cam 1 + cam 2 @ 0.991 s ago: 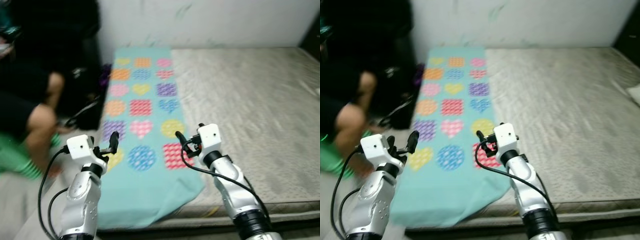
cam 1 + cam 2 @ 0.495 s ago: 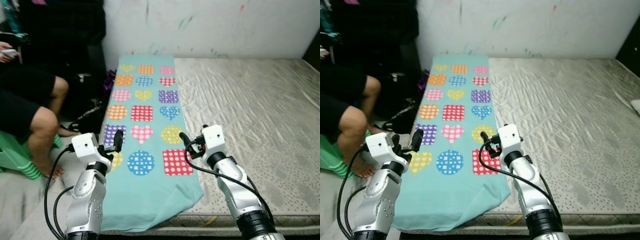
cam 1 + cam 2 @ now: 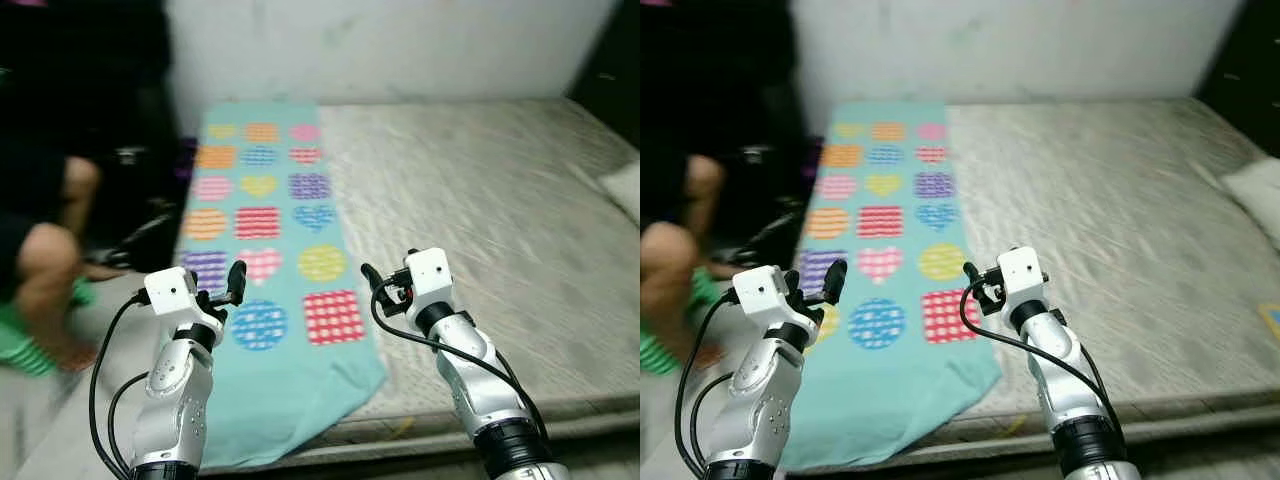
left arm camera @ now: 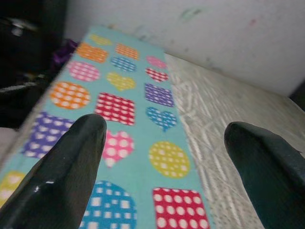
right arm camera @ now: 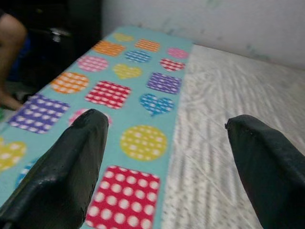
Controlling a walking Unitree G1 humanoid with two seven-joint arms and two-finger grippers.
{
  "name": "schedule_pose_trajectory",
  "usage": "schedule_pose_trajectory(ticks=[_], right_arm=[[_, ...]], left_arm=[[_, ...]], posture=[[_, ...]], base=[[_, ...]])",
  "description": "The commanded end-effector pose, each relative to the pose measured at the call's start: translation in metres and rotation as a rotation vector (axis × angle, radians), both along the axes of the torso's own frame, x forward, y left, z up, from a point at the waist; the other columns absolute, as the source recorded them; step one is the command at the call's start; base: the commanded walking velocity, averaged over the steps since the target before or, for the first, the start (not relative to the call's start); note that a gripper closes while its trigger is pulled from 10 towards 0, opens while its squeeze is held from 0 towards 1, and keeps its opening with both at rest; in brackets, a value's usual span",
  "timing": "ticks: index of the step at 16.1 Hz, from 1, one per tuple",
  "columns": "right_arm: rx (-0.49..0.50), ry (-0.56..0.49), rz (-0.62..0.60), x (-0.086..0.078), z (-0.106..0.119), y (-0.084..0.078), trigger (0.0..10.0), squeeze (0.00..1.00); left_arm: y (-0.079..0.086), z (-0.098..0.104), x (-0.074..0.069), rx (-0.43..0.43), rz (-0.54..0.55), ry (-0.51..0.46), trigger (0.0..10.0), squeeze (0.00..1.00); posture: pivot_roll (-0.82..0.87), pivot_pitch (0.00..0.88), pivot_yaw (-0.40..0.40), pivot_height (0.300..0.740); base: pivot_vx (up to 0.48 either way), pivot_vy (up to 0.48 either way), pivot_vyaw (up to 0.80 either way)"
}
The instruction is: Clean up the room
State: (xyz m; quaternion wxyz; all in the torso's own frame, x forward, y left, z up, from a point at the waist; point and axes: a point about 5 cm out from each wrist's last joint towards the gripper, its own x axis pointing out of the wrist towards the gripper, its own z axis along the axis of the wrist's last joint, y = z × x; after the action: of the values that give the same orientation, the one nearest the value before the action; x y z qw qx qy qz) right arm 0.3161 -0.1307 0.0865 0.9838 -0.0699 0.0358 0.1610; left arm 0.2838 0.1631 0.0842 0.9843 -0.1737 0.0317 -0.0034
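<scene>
My left gripper (image 4: pixel 164 157) hangs with its fingers spread wide and nothing between them, raised above the near end of the teal blanket (image 3: pixel 262 215). My right gripper (image 5: pixel 167 157) is likewise splayed and empty, poised over the blanket's near right-hand edge where it meets the bare mattress (image 3: pixel 480 200). The blanket, printed with dotted hearts, circles and squares in many colours, lies flat in a long strip along the mattress's left side, running from the near edge, where its corner droops over, to the white wall (image 3: pixel 400 45) at the far end. To the blanket's right the grey quilted mattress stretches away, with a pale pillow (image 3: pixel 625 190) at its far right edge. Left of the blanket a person (image 3: pixel 40 230) sits in dark clothing, bare knee bent; the head views are blurred.
</scene>
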Motion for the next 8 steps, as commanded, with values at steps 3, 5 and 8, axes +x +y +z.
schedule_pose_trajectory(ticks=[3,5,8], right_arm=[[0.001,0.0,-0.012,0.0018,0.0017,-0.0023,10.0,0.0],[-0.001,0.003,-0.01,0.0021,0.0015,-0.0021,10.0,0.0],[-0.002,0.009,-0.009,0.0024,0.0008,-0.0016,10.0,0.0]], left_arm=[[-0.0007,-0.0012,0.0013,0.008,-0.003,0.014,10.0,0.0],[-0.0009,-0.0011,0.0017,0.009,-0.003,0.015,10.0,0.0],[-0.0009,-0.0015,0.0019,0.007,-0.003,0.016,10.0,0.0]], posture=[[-0.17,0.0,0.0,0.74],[-0.17,0.0,0.0,0.74],[-0.17,0.0,-0.002,0.74]], base=[[0.0,0.0,-0.8],[0.0,0.0,-0.8],[0.0,0.0,-0.8]])
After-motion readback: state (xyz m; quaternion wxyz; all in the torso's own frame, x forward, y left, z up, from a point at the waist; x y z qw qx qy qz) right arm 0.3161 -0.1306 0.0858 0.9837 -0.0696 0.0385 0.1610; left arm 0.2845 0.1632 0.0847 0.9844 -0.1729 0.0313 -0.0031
